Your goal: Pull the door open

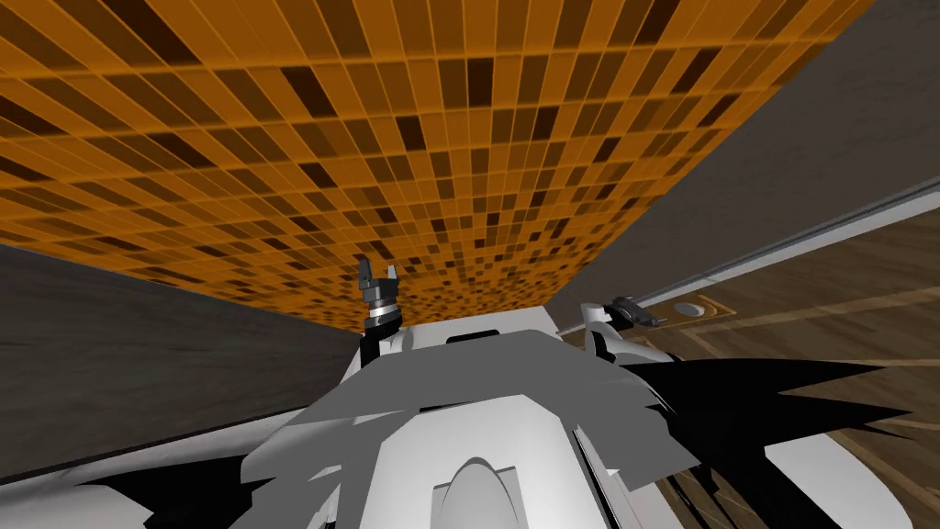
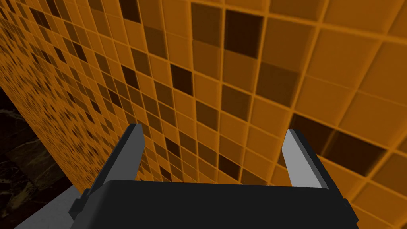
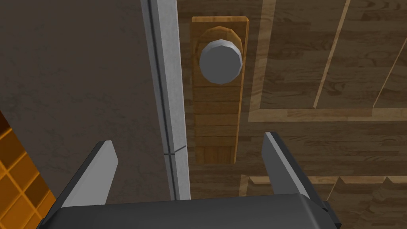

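A brown wooden panelled door (image 3: 318,71) stands to my right, also seen in the head view (image 1: 826,303). Its round grey knob (image 3: 220,61) sits on a lighter wooden backplate (image 3: 216,119), close to the pale grey door frame (image 3: 169,99). In the head view the knob (image 1: 689,309) is small. My right gripper (image 3: 188,149) is open, a short way off the door, pointing at the backplate just below the knob, with nothing between its fingers. In the head view the right gripper (image 1: 648,318) is just short of the knob. My left gripper (image 2: 214,139) is open, held up before me (image 1: 377,274).
An orange and brown tiled wall (image 1: 367,138) lies straight ahead. A dark grey wall (image 1: 799,147) runs between it and the door frame. Another dark grey wall (image 1: 138,358) stands at my left.
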